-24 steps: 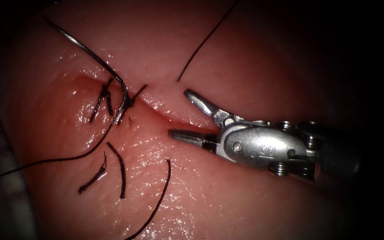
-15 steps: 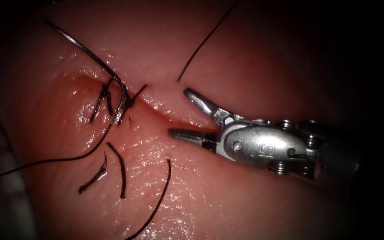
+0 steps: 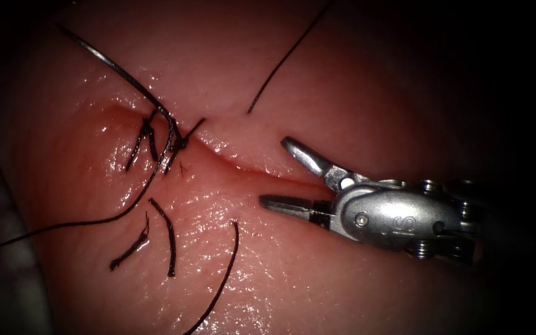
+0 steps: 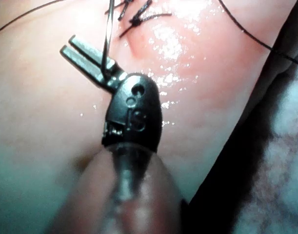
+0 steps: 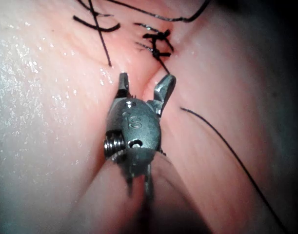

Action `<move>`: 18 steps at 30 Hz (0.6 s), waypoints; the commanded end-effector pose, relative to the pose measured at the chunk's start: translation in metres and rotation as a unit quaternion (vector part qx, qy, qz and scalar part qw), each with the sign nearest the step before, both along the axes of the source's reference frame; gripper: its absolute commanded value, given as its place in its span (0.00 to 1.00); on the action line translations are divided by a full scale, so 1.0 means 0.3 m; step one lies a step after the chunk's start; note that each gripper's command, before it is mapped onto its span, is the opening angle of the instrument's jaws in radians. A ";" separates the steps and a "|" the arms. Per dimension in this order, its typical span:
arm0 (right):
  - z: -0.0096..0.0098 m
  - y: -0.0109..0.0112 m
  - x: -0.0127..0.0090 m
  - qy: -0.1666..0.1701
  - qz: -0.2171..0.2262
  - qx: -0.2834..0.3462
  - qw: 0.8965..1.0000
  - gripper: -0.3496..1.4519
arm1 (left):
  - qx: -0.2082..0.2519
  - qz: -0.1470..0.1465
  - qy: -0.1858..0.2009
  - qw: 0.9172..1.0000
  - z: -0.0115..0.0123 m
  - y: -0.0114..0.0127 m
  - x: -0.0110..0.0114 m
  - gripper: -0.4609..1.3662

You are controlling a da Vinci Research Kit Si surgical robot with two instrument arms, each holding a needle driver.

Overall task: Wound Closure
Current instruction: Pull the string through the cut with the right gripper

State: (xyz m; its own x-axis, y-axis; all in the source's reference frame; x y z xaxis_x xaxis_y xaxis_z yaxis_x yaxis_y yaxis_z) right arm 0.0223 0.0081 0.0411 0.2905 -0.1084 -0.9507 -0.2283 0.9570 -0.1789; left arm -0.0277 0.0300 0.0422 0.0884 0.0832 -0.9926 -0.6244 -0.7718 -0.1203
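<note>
1. Since 0.8 s ago, our right tool (image 3: 272, 172) has withdrawn rightward along the cut (image 3: 243, 166), jaws spread, holding nothing.
2. Our left tool (image 4: 86, 57) clamps the needle (image 3: 128, 77), which lies over the tissue (image 3: 317, 74) left of the cut, beside the knot (image 3: 178, 144).

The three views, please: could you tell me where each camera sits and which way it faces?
Endoscope: above and in front, looking down at the cut in the tissue; right tool, jaws open, empty.
Left wrist: rides the left shaft, looking along it; left tool grips the needle.
Right wrist: rides the right shaft, looking at its open jaws.
Shared: all three show the knot; the needle lies left of the cut, entry into tissue unclear.
</note>
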 end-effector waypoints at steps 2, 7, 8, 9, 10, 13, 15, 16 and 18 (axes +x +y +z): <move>-0.0001 -0.0020 0.0002 -0.006 -0.012 0.018 1.000 0.79 | 0.000 0.002 0.000 1.000 0.0001 -0.0001 -0.0001 0.06; 0.0010 -0.0059 0.0012 0.002 -0.029 0.039 0.999 0.78 | 0.000 0.002 0.000 1.000 0.0002 0.0000 -0.0001 0.06; 0.0012 -0.0065 0.0015 0.002 -0.030 0.041 0.999 0.78 | 0.000 0.002 0.000 1.000 0.0002 0.0000 -0.0001 0.06; 0.0015 -0.0071 0.0018 0.003 -0.032 0.044 0.999 0.78 | 0.000 0.002 0.000 1.000 0.0002 0.0000 -0.0001 0.06; 0.0018 -0.0077 0.0022 0.005 -0.035 0.043 0.998 0.79 | 0.000 0.002 0.000 1.000 0.0002 0.0000 -0.0001 0.06; 0.0023 -0.0087 0.0029 0.002 -0.038 0.043 0.998 0.79 | 0.000 0.002 0.000 1.000 0.0002 -0.0001 -0.0001 0.06; 0.0029 -0.0100 0.0042 0.003 -0.039 0.044 0.998 0.79 | 0.000 0.002 0.000 1.000 0.0002 -0.0004 0.0000 0.06; 0.0032 -0.0106 0.0050 0.003 -0.038 0.043 0.998 0.79 | -0.001 0.002 0.000 1.000 0.0002 -0.0005 0.0001 0.06; 0.0033 -0.0112 0.0061 0.003 -0.039 0.045 0.998 0.79 | -0.001 0.002 0.000 1.000 0.0001 -0.0006 0.0002 0.06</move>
